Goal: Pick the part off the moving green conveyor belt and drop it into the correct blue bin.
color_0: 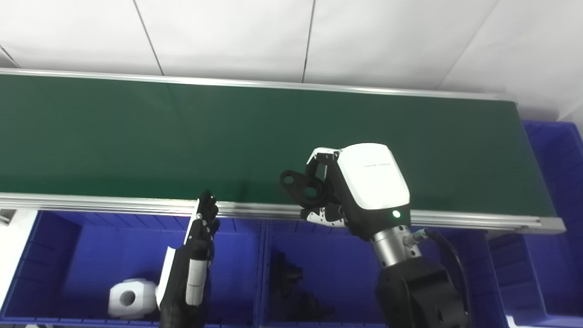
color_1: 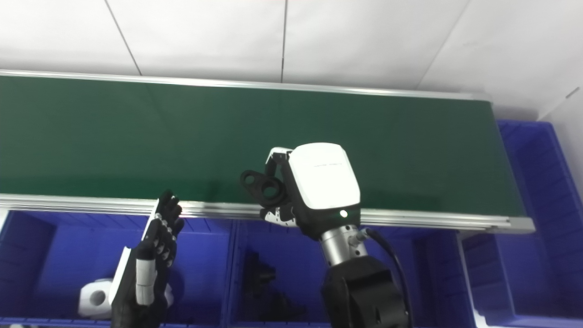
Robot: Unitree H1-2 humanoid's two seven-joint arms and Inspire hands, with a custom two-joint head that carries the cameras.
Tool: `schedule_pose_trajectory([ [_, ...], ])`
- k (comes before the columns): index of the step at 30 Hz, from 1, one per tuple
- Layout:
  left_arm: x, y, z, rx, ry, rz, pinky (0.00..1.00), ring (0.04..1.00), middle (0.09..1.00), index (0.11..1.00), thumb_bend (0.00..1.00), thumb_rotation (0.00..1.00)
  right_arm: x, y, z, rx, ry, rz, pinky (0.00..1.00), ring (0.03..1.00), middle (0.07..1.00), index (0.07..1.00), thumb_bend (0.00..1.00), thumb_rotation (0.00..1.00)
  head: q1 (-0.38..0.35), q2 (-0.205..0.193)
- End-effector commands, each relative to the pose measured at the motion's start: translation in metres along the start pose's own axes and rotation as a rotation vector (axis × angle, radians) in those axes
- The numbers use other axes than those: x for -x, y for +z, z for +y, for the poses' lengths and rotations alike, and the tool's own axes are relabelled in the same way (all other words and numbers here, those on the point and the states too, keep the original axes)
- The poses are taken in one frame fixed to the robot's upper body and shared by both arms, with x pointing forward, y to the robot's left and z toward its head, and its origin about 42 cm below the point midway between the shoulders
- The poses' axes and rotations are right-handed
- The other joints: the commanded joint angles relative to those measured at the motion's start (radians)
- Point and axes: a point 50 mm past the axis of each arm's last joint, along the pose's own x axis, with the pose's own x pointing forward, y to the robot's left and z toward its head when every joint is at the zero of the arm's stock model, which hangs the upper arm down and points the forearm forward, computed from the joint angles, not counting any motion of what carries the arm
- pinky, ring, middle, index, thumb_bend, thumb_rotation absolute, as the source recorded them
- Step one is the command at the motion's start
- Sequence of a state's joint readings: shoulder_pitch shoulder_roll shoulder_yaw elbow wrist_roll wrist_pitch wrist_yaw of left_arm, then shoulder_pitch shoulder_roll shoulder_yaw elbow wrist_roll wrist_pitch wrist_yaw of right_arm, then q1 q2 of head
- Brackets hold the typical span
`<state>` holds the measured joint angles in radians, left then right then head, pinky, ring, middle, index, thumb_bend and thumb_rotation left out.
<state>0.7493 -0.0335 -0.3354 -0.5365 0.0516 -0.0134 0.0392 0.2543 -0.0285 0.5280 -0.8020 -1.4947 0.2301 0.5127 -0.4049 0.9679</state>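
Across the top of view: green conveyor belt (color_0: pixel 182 136), bare of parts, aluminium rail along the near edge. Below the rail, row of blue bins: left bin (color_0: pixel 91 246) with a white part (color_0: pixel 130 298), middle bin (color_0: pixel 319 255) with dark parts (color_0: pixel 287 278), likely the sorting key. Further blue bin (color_0: pixel 560 182) past the belt's right end. Right hand (color_0: pixel 360 191) over the near belt edge, fingers clamped on black part (color_0: pixel 303 184), lifted off the belt and just above the middle bin's far wall; probably staged for a drop among matching black pieces. Left hand (color_0: pixel 196 259) edge-on over the left bin, fingers straight and apart, holding nothing, parked out of the way.
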Motion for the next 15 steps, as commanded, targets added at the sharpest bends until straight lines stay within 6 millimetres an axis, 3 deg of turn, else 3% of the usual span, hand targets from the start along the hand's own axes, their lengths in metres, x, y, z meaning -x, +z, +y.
schedule_pose_trajectory([
  [1,0.001,0.009,0.003,-0.013,-0.010,-0.033,1.00,1.000,1.000,1.000,0.64,1.00,0.011,0.007,-0.010,0.023,-0.048,-0.031,0.15,0.219,0.333,0.485,0.51,0.14,0.001,-0.001],
  [6,-0.001,0.010,0.008,-0.001,-0.004,-0.028,1.00,1.000,1.000,1.000,0.64,1.00,0.038,0.007,-0.006,-0.024,0.016,-0.004,0.15,0.207,0.320,0.484,0.51,0.14,-0.018,0.005],
  [10,-0.001,0.009,0.011,-0.004,-0.002,-0.026,1.00,1.000,1.000,1.000,0.64,1.00,0.046,0.002,0.000,-0.028,0.045,0.022,0.16,0.221,0.330,0.484,0.51,0.13,-0.024,-0.001],
  [15,-0.002,0.009,0.015,0.000,-0.008,-0.025,1.00,1.000,1.000,1.000,0.65,0.99,0.049,-0.012,0.030,0.006,0.124,0.078,0.18,0.216,0.321,0.483,0.51,0.13,-0.030,-0.004],
])
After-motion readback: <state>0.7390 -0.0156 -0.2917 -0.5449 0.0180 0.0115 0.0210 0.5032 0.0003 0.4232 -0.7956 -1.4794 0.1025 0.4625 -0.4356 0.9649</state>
